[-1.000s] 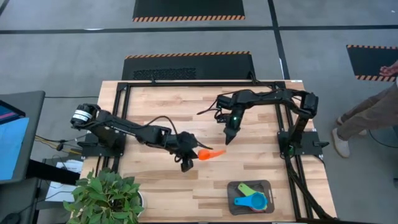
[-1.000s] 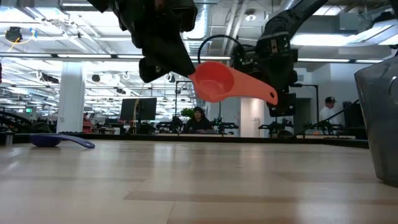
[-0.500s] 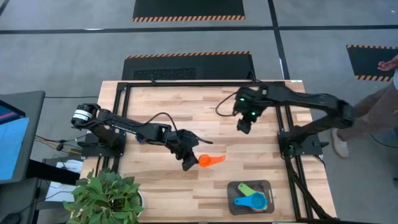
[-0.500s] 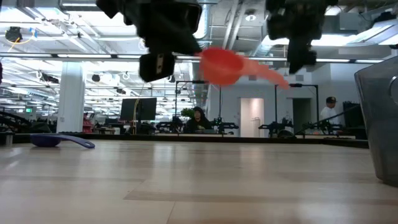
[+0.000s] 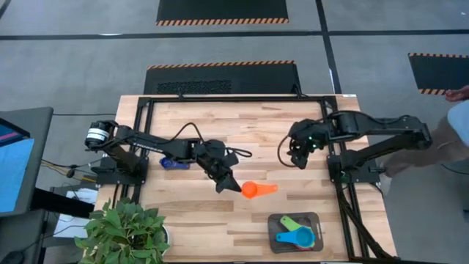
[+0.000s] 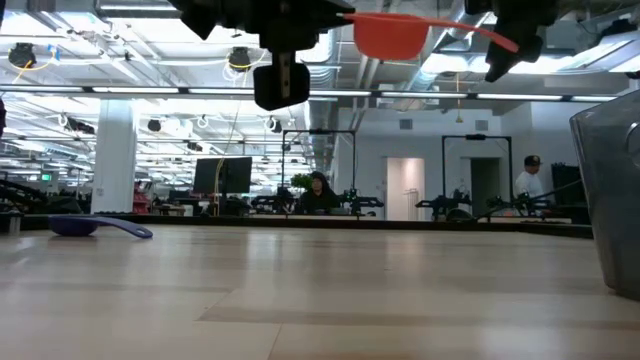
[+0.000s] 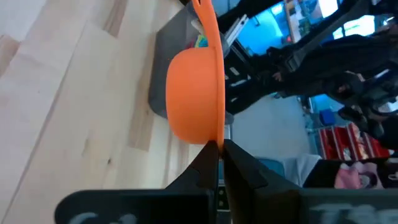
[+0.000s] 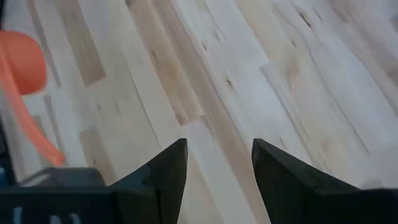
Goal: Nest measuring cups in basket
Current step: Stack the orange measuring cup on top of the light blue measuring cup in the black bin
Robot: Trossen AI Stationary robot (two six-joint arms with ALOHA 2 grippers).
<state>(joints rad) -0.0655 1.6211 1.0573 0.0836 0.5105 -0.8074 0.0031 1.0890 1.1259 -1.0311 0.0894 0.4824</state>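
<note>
The orange measuring cup (image 5: 251,190) is in the air near the table's middle, held by my left gripper (image 5: 233,185); its handle (image 5: 270,188) points toward the table's right edge. In the low view the orange cup (image 6: 392,34) hangs level, high above the wood. The dark grey basket (image 5: 273,222) sits by the near right corner with green and blue cups (image 5: 295,235) inside. Another blue cup (image 5: 170,163) lies on the table beside the left arm. A red cup shows partly in the basket. My right gripper (image 5: 299,158) hovers open over the table's right side, touching nothing. My left gripper pinches the orange cup's rim (image 7: 215,138) between its two fingertips, on the side opposite the handle (image 7: 205,18). The fingers come at it roughly level from the table's left. The cup is lifted clear and held level, handle pointing away from the gripper.
A potted plant (image 5: 126,233) stands at the table's near left corner. A black frame (image 5: 220,100) runs around the table's edges. A person's leg (image 5: 458,121) shows beyond the right edge. Bare wood (image 5: 212,227) lies between the plant and the basket.
My left gripper has carried the orange cup upward and a little toward the right and near edges; the cup has gone from tilted to level. My right gripper has drawn back from the table's middle toward the right edge.
</note>
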